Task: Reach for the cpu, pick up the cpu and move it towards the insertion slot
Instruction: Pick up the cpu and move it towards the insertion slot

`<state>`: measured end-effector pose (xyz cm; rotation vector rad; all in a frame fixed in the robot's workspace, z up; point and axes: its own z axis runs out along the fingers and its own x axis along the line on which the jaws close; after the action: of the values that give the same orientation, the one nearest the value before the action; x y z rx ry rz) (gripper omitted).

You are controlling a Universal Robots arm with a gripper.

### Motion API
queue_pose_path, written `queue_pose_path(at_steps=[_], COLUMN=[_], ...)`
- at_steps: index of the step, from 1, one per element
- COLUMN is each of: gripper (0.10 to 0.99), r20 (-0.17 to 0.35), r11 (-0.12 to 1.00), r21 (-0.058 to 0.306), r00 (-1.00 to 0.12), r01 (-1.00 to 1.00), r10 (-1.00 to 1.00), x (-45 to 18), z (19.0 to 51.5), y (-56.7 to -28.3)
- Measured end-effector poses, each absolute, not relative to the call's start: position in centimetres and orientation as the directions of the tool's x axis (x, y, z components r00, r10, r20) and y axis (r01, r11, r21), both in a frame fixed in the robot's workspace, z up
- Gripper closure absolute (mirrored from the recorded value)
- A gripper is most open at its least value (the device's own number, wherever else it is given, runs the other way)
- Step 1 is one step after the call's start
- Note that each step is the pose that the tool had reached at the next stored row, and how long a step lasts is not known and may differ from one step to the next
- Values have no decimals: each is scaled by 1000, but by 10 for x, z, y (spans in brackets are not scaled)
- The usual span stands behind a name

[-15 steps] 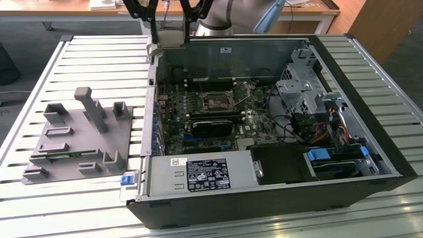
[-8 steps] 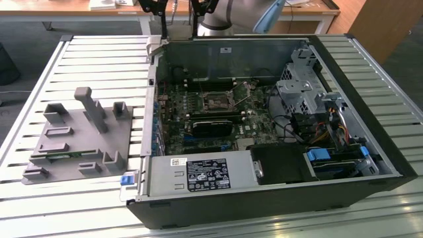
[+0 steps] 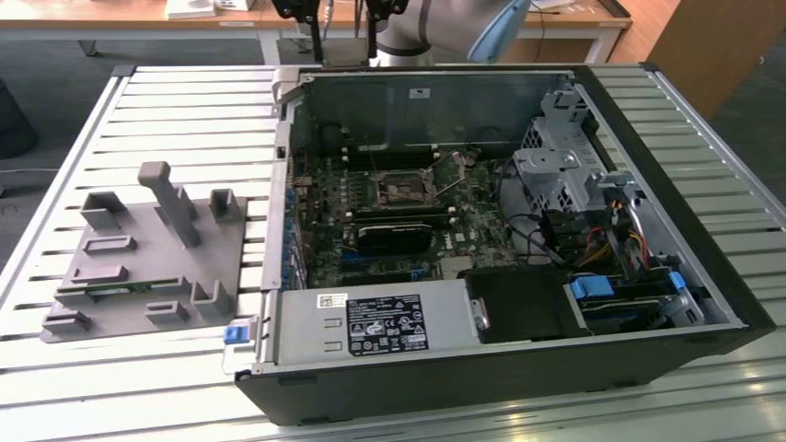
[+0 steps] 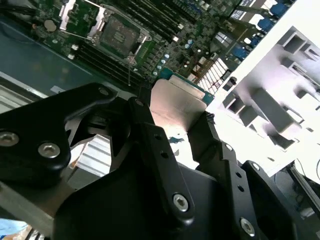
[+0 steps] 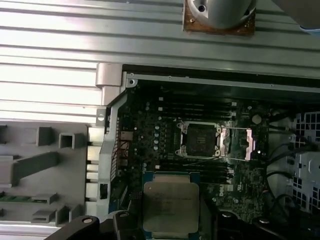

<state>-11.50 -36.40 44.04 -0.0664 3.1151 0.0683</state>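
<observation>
Exterior view first: the open computer case (image 3: 516,230) lies on the slatted table (image 3: 160,120). Inside it, the insertion slot (image 3: 402,188) sits on the green board, and it has no chip in it. The grey fixture plate (image 3: 147,258) lies on the table, on the exterior view's left of the case. The arm hangs above the far edge of the case.

Second wrist view: the black claw (image 4: 175,117) is clenched on the cpu (image 4: 177,102), one finger on each side edge. The chip is off the plate and up in the air. The slot (image 4: 120,35) is well apart from it.

First wrist view: the cpu (image 5: 171,200) hangs over the green board, flat, with its shiny metal top facing the camera. It is nearly square, so it has no real long side. Its edges look lined up with the edges of the slot (image 5: 199,140), which is open but not near.

So the reaching and picking up look done. The move to the slot looks partly done.
</observation>
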Motion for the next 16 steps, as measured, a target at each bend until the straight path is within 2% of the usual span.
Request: queue_pose_path(at_steps=[16], gripper=[545], r20=[-26], r11=[998], r21=[43], r00=[-999], r01=[-43], r10=[-42], x=[-50], z=[422], y=[-342])
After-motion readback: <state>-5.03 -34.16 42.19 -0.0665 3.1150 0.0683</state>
